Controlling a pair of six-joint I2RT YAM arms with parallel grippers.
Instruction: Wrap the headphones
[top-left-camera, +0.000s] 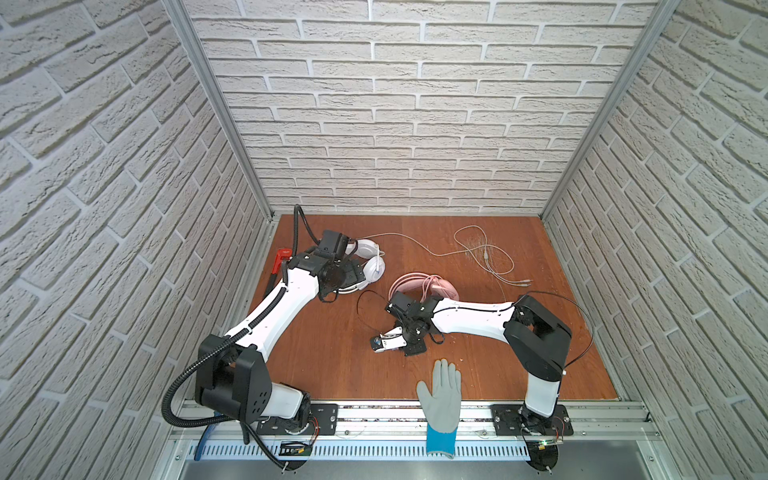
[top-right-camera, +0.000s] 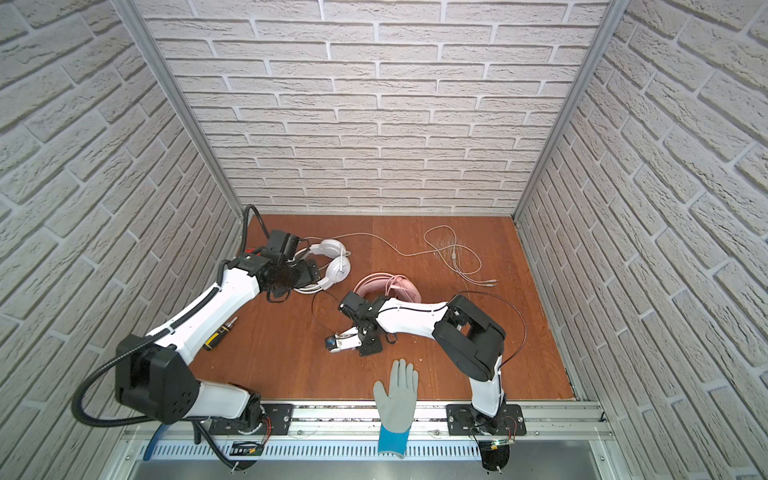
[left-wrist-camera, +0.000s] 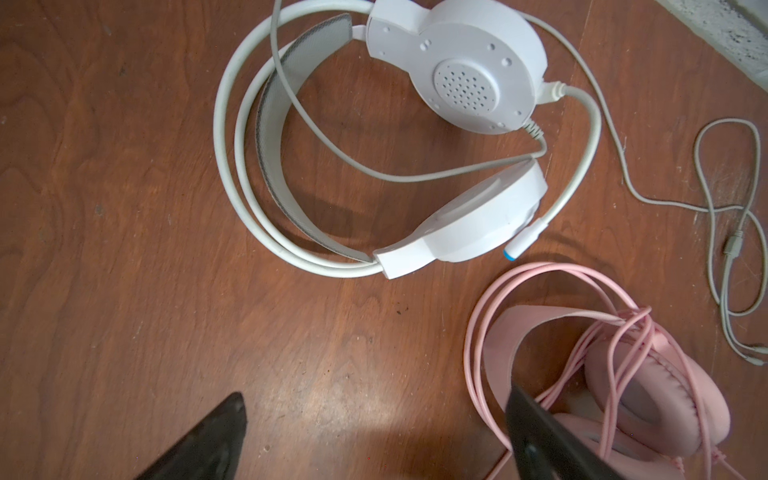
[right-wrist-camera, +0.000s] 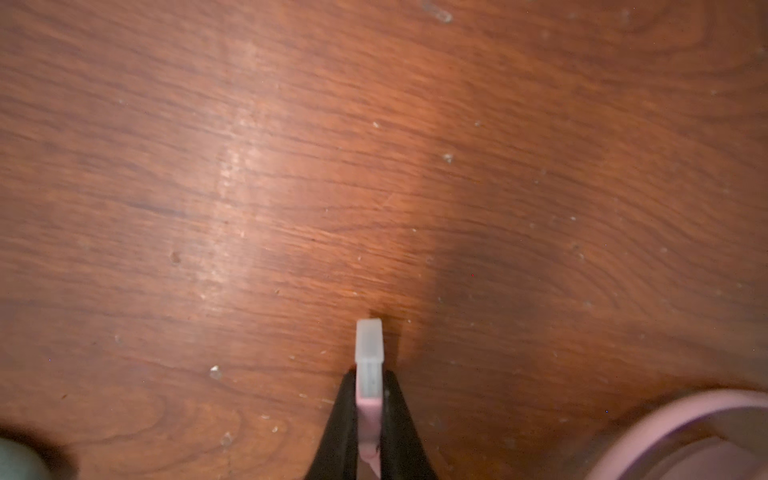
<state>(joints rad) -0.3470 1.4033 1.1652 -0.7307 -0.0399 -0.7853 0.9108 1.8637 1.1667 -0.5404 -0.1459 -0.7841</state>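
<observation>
I'm looking at white-shelled arms (top-left-camera: 291, 299) carrying black joints; a ribbed black hose (top-left-camera: 170, 388) is running behind my left hand (top-left-camera: 347, 274).

White headset (left-wrist-camera: 465, 89): flat on wood, earcups close together, cable (left-wrist-camera: 732, 246) trailing in loose loops.
Pink headset (left-wrist-camera: 656, 386): cable wound round; capped plug (right-wrist-camera: 369, 357) clamped, apart.

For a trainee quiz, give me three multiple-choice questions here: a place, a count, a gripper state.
1. Where is the grey fabric glove with the blue cuff? A front edge of the brown wooden table; B on a headset; C back wall.
2. How many over-ear headsets? A one; B two; C three.
3. Right gripper: A wide open; B shut on the pink plug with a translucent cap; C holding the glove.
A, its cuff crosses the front rail; B, one white plastic headset, one pink padded headset; B, black fingers clamp the plug.
</observation>
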